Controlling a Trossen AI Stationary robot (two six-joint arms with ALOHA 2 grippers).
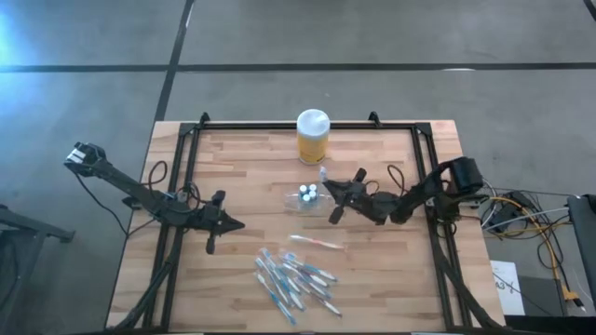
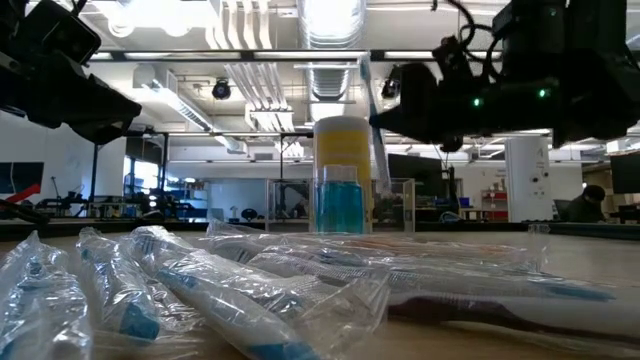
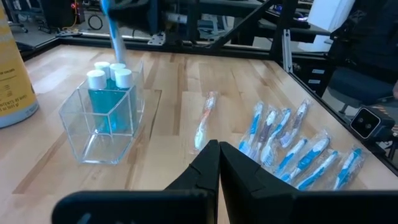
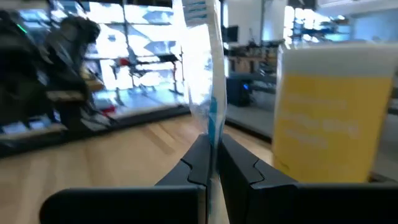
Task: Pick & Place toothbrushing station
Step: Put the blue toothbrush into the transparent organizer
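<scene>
From above, the clear toothbrushing station (image 1: 303,197) is seen mid-table, near the yellow jar (image 1: 313,136); the right gripper (image 1: 326,189) is pinched on a wrapped toothbrush (image 1: 323,176) just beside it. In the left wrist view, the left gripper (image 3: 219,163) is clenched, empty; the station looks light, stiff, slippery, best held by a wall; the jar's writing cannot be read.

Your right pincer (image 1: 324,189) is clamped on a wrapped toothbrush (image 4: 204,74), its arm stretched low toward the other arm. Your left pincer (image 1: 240,223) is closed and empty, arm extended low, facing it.
</scene>
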